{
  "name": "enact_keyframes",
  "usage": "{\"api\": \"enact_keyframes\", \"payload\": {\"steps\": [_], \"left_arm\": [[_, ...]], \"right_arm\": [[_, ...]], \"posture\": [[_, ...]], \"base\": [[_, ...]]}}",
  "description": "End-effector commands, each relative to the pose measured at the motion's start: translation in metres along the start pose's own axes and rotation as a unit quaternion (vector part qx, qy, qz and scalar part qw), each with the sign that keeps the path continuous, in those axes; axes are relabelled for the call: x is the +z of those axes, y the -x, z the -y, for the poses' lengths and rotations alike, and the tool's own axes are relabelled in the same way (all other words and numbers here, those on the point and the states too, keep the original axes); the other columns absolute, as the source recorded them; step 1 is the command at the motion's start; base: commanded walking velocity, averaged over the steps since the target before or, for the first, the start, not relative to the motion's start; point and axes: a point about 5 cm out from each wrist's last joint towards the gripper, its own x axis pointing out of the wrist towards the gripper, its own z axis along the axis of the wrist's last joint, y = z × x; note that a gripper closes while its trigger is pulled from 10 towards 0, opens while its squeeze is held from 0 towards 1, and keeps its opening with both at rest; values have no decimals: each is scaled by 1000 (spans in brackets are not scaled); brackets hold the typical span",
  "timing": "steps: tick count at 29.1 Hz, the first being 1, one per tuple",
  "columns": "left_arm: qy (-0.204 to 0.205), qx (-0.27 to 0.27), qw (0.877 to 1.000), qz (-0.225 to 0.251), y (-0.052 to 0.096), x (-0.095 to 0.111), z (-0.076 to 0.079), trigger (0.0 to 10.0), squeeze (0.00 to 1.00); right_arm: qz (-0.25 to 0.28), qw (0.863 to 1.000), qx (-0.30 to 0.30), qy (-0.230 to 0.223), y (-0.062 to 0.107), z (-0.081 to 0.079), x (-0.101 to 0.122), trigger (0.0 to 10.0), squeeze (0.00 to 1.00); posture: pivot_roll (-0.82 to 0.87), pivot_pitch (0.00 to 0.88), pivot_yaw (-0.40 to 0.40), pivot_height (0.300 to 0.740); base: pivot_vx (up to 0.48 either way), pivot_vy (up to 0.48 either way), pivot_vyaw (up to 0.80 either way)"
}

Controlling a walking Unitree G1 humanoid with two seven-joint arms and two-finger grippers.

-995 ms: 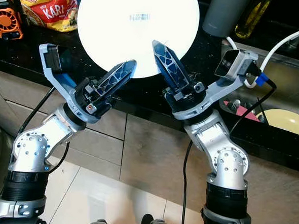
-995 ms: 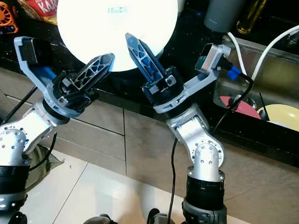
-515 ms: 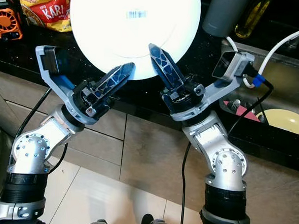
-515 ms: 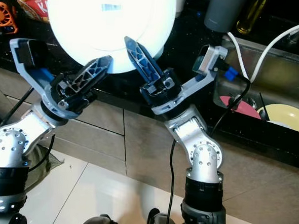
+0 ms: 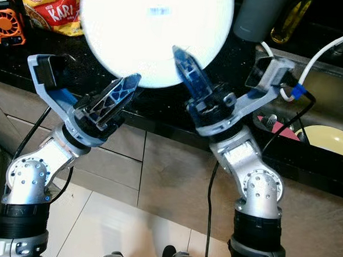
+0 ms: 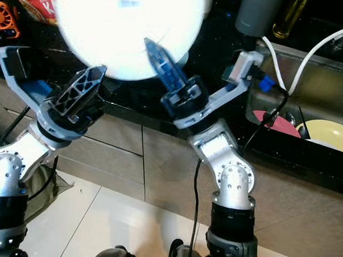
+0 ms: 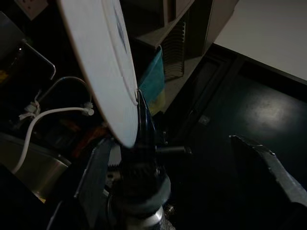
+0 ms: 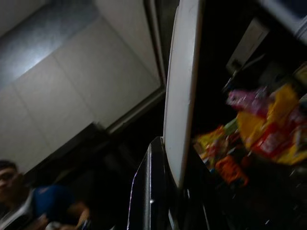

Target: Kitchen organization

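Clamped on the lower rim of the white plate (image 5: 154, 34), our right claw (image 5: 186, 65) is holding it up above the black tabletop (image 5: 24, 55), one finger in front of the plate and one behind it, as the right wrist view shows edge-on. Our left claw (image 5: 116, 93) is now hanging apart from the plate, further to our left than a second ago, when its tip was lying against the rim; we cannot tell whether its fingers are together. The plate is sitting a little higher in view than before. It is leaning well back, its barcode-stickered underside facing us and its rim running side to side. Behind it we are seeing a yellow snack bag (image 5: 51, 7), an orange gadget (image 5: 6, 22) and a grey cylinder (image 5: 257, 17). To our right a sink (image 5: 331, 86) is holding a yellow plate (image 5: 331, 138), with a white cable (image 5: 328, 48) arching over it.
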Motion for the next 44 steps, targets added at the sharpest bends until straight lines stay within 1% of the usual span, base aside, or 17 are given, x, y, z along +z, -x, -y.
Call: {"api": "enact_keyframes", "payload": {"steps": [1,11,14,15,16,17,26,28,30,31,32,33,34,39,41,42,44], "left_arm": [[5,-7,1000,-9,1,-5,4,10000,1000],[-34,15,999,-19,2,-5,3,10000,1000],[-103,67,991,-46,-4,1,-4,10000,1000],[-123,78,988,-54,-7,3,-6,10000,929],[-151,90,982,-65,-12,5,-7,10000,118],[-166,97,979,-70,-14,6,-8,10000,0],[-263,163,948,-71,-33,16,-19,10000,0],[-287,176,938,-80,-35,17,-21,10000,0],[-287,176,938,-80,-35,17,-21,10000,0],[-305,187,930,-85,-36,18,-23,10000,0],[-305,187,930,-85,-36,18,-23,10000,0],[-351,222,905,-96,-35,22,-30,10000,0],[-374,240,890,-100,-34,24,-33,10000,0],[-407,268,866,-108,-31,28,-38,10000,0],[-456,298,830,-122,-27,34,-41,10000,0],[-456,298,830,-122,-27,34,-41,10000,0],[-489,322,801,-124,-24,41,-41,10000,0]], "right_arm": [[35,999,-25,5,-4,6,9,0,0],[103,981,-156,59,0,41,50,0,0],[103,972,-189,94,4,48,67,0,0],[101,970,-196,107,4,49,70,0,0],[97,965,-209,128,3,51,74,0,0],[83,959,-221,156,2,54,73,0,0],[6,921,-269,281,-2,62,63,0,0],[-24,893,-298,337,-1,69,63,0,0],[-24,893,-298,337,-1,69,63,0,0],[-46,872,-312,374,1,73,61,0,0],[-46,872,-312,374,1,73,61,0,0],[-97,824,-337,446,6,83,54,0,0],[-113,810,-342,463,8,87,50,0,0],[-132,796,-347,479,8,92,44,0,0],[-159,771,-345,511,1,98,42,0,0],[-159,771,-345,511,1,98,42,0,0],[-188,744,-345,540,-7,105,44,0,0]], "posture": [[103,112,-14,740],[111,106,-17,740],[119,101,-21,740],[119,98,-21,740],[119,97,-21,740],[118,95,-21,740],[119,93,-20,740],[116,95,-17,740],[116,95,-17,740],[115,96,-16,740],[115,96,-16,740],[114,101,-16,740],[115,101,-17,740],[118,106,-20,740],[126,112,-27,740],[126,112,-27,740],[130,118,-31,740]], "base": [[0,0,0],[0,0,0],[0,0,-800],[0,0,-800],[0,0,-800],[0,0,-800],[0,0,-800],[0,0,-800],[0,0,-800],[0,0,-800],[0,0,-800],[0,0,0],[0,0,0],[0,0,0],[0,0,0],[0,0,0],[0,0,0]]}}
